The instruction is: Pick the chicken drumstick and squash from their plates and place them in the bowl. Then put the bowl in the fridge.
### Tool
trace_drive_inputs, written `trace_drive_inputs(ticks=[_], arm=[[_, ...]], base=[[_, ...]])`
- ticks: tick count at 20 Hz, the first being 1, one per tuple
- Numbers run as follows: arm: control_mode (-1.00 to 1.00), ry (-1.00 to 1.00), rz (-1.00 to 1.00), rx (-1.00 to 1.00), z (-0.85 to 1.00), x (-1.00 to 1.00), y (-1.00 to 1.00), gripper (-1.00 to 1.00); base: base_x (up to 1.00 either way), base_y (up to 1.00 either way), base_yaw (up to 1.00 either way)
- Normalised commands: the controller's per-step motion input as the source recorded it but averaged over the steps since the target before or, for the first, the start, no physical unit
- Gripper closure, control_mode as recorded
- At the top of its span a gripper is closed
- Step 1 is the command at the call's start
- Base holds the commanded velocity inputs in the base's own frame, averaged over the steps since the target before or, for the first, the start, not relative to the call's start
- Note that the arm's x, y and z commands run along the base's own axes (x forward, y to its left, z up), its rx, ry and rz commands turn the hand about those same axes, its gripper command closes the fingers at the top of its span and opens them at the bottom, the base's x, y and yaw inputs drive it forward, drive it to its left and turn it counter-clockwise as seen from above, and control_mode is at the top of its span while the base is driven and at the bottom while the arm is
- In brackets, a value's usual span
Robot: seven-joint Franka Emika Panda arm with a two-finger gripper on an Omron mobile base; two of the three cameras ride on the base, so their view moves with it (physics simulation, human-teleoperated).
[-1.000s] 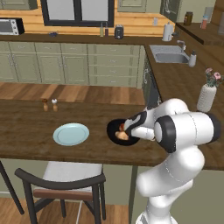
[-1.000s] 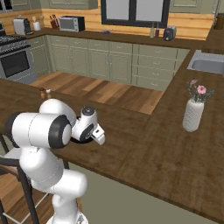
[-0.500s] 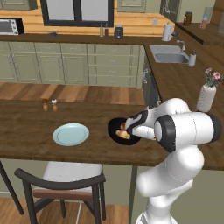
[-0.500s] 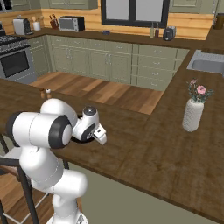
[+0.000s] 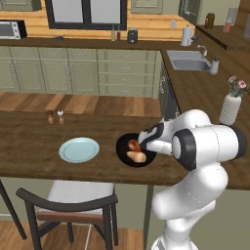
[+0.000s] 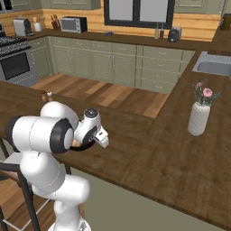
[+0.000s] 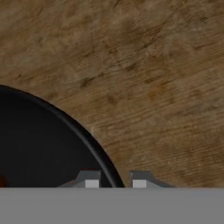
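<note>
Salt and pepper shakers [image 5: 55,117] stand behind the round pale blue plate [image 5: 79,149] on the wood-grain bench [image 5: 29,141]; end effector [image 7: 114,180] pinches the glossy black bowl [image 5: 123,146] rim.

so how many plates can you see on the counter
1: a pale blue plate on the wooden counter, left of the black bowl. No second plate is hidden behind the arm.
</note>
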Motion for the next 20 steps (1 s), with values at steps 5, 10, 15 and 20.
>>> trace_drive_inputs(ticks=[5, 10, 15, 20], arm=[[-1.0, 0.01, -0.13, 0.01, 0.38, 0.0, 0.07, 1.0], [-1.0, 0.12, -0.19, 0.04, 0.76, 0.0, 0.01, 1.0], [-1.0, 0.29, -0.2, 0.07, 0.88, 0.0, 0.06, 1.0], [-1.0, 0.34, -0.09, 0.02, 0.69, -0.05, 0.14, 1.0]], base=[[0.0, 0.0, 0.0], [0.0, 0.0, 0.0], [0.0, 0.0, 0.0], [0.0, 0.0, 0.0]])
